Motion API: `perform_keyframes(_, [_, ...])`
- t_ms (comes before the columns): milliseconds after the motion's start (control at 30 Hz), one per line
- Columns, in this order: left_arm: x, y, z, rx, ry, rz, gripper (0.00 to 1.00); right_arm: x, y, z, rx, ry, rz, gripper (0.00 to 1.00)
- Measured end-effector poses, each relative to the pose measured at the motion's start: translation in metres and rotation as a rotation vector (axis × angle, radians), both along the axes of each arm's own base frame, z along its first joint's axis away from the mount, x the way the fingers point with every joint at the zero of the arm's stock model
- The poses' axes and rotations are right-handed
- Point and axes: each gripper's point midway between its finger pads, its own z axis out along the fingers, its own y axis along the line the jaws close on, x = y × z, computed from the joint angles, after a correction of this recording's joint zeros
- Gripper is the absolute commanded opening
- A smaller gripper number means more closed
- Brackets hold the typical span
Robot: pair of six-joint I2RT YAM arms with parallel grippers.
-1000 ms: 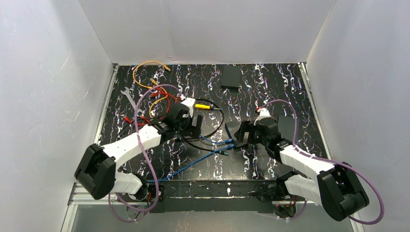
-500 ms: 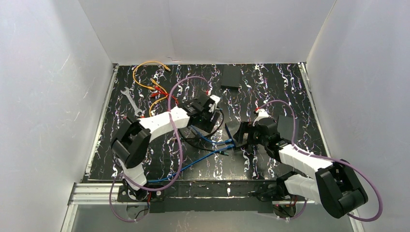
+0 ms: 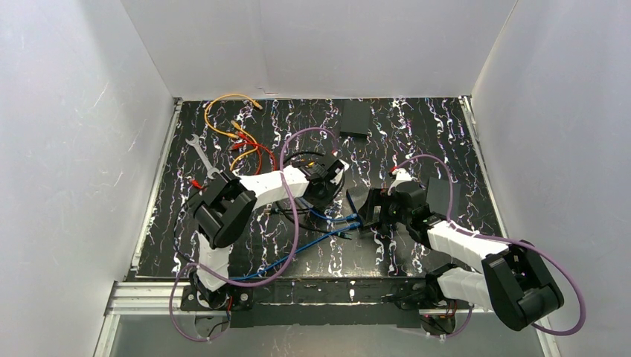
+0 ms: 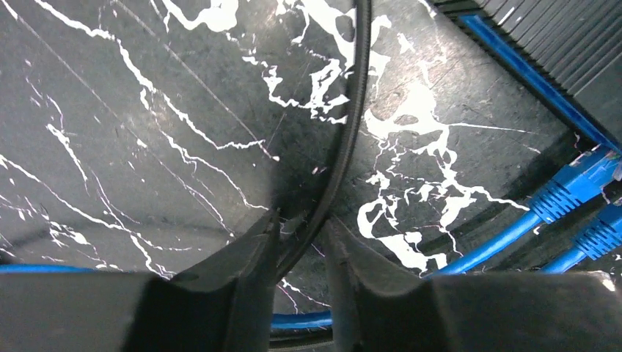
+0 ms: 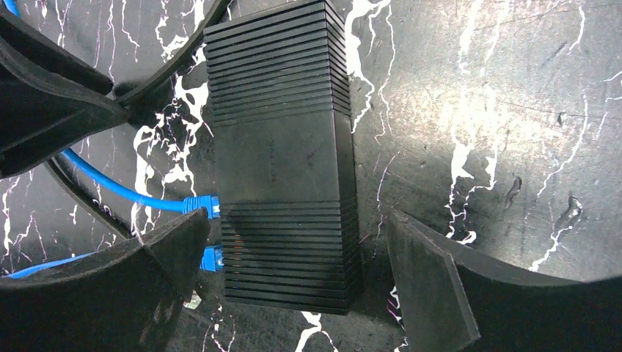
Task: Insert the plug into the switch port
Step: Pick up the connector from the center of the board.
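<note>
The black ribbed switch (image 5: 282,161) lies flat on the marbled table. My right gripper (image 5: 293,271) is open and straddles its near end, one finger on each side and apart from it. Two blue plugs (image 5: 202,205) sit against the switch's left side; the left wrist view shows them (image 4: 557,198) beside the switch's corner (image 4: 565,44). My left gripper (image 4: 301,227) is drawn in tight around a thin black cable (image 4: 345,139), which lies against its left finger. That cable's own end is out of view. From above, the left gripper (image 3: 327,182) is just left of the right gripper (image 3: 370,210).
Blue cables (image 3: 298,249) run from the switch toward the front edge. Orange and red leads (image 3: 238,137) and a wrench (image 3: 201,156) lie at the back left. A black box (image 3: 355,117) rests at the back, and another dark box (image 3: 440,195) is under the right arm.
The left arm has swung right to the table's middle, and its jaws have closed from wide open to narrow around the black cable. The right arm has barely moved.
</note>
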Motion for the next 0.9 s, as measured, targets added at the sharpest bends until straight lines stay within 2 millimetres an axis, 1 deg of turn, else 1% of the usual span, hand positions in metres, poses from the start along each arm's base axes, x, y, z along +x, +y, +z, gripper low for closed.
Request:
perform_keyframes(67, [0.001,-0.003,0.000,-0.005,0.002,0.000,0.03,0.000,0.000,0.000,0.002,-0.001,0.002,0.98])
perform_keyframes(100, [0.002,-0.004,0.000,-0.007,0.002,0.002,0.00,0.000,0.001,0.000,0.002,-0.001,0.002,0.98])
perform_keyframes(167, [0.003,-0.003,0.001,0.002,-0.004,-0.002,0.00,0.000,0.001,0.000,0.002,-0.001,0.002,0.98])
perform_keyframes(267, [0.008,0.004,0.005,0.046,-0.033,0.009,0.00,0.000,0.001,0.000,0.002,-0.001,0.002,0.98])
perform_keyframes(333, [0.018,0.010,0.013,0.077,-0.069,0.024,0.00,0.000,0.000,0.000,0.002,-0.001,0.002,0.98])
perform_keyframes(400, [0.032,0.015,0.025,0.101,-0.120,0.042,0.00,0.000,0.001,0.000,0.002,-0.001,0.002,0.98])
perform_keyframes(467, [0.049,0.020,0.042,0.111,-0.183,0.065,0.00,0.000,0.001,0.000,0.002,-0.001,0.002,0.98])
perform_keyframes(533, [0.065,0.027,0.063,0.107,-0.247,0.095,0.00,0.000,0.001,0.000,0.002,-0.001,0.002,0.98])
perform_keyframes(600, [0.080,0.035,0.091,0.087,-0.315,0.128,0.00,0.000,0.001,0.000,0.002,-0.001,0.002,0.98])
perform_keyframes(667, [0.095,0.040,0.127,0.051,-0.396,0.162,0.00,0.000,0.001,0.000,0.002,-0.002,0.002,0.98])
perform_keyframes(767, [0.115,0.047,0.190,-0.020,-0.529,0.210,0.00,0.000,0.001,0.000,0.002,-0.002,0.002,0.98])
perform_keyframes(833, [0.121,0.049,0.228,-0.076,-0.605,0.231,0.00,0.000,0.001,0.000,0.003,-0.002,0.002,0.98])
perform_keyframes(900, [0.120,0.051,0.259,-0.132,-0.662,0.243,0.00,0.000,0.001,0.000,0.004,-0.001,0.004,0.98])
